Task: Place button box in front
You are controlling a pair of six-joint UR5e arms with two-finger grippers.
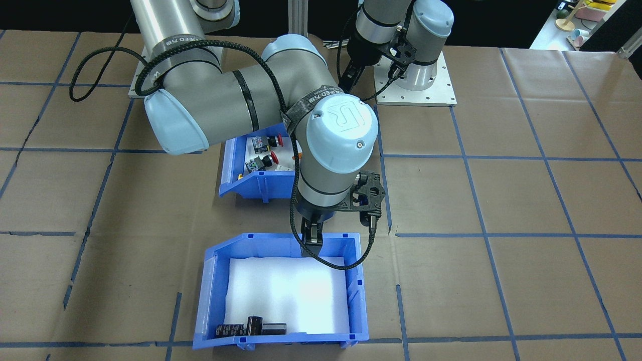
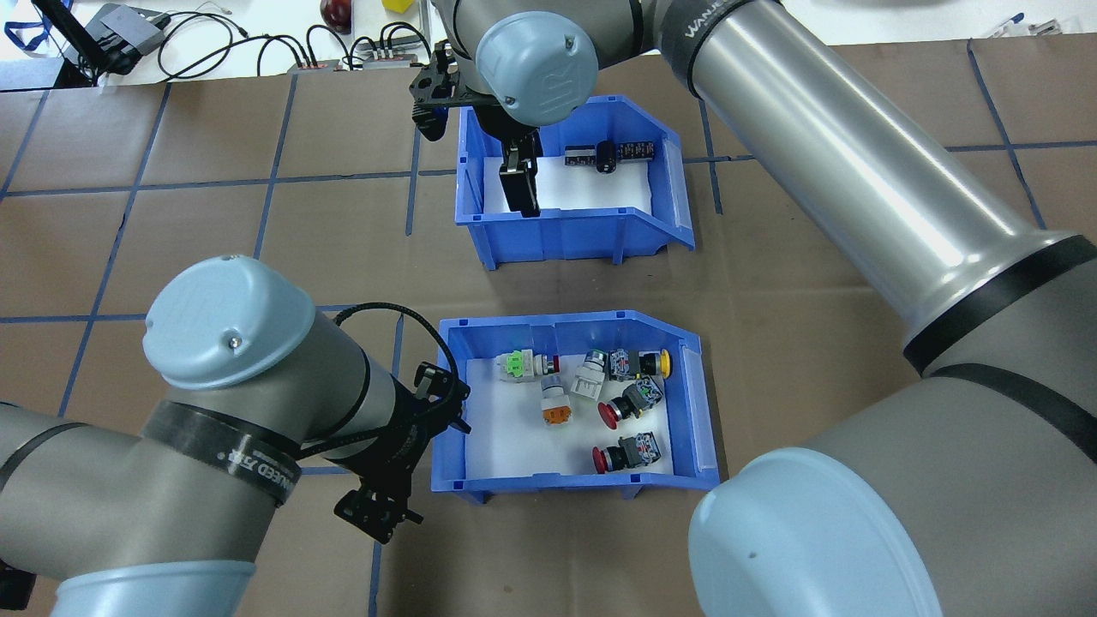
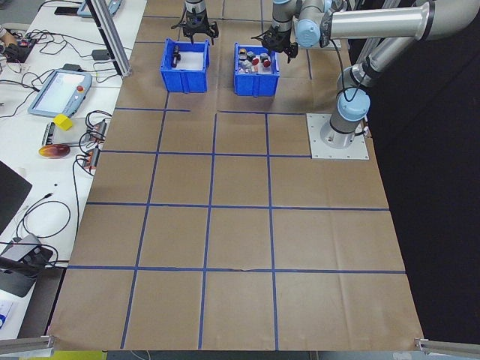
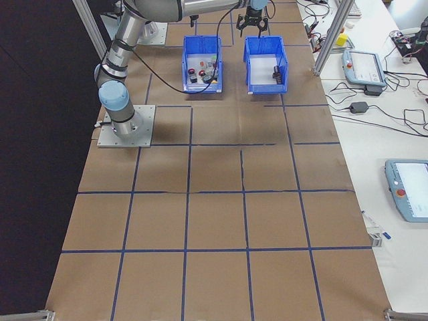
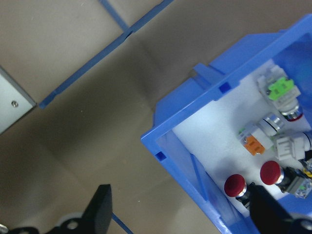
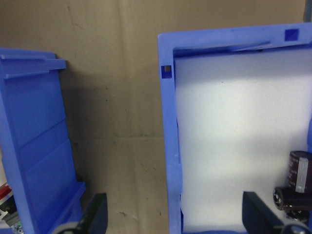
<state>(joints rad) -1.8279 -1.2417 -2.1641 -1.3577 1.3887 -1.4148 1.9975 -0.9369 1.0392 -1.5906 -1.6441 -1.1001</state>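
"UR" is moulded on the arm joint caps; the strap lettering is only partly readable. The button box (image 2: 570, 403) sits at lower centre of the overhead view. The left gripper (image 2: 403, 446), jaws spread, is at its left wall. The right gripper (image 2: 520, 184), jaws spread, straddles the wall of the other bin (image 2: 574, 231), upper centre.

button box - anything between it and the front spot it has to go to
Yes. The other blue bin, holding a few black cylindrical parts, sits directly ahead of the button box on the far side of the table, with the right gripper straddling its wall. The left gripper is open beside the button box.
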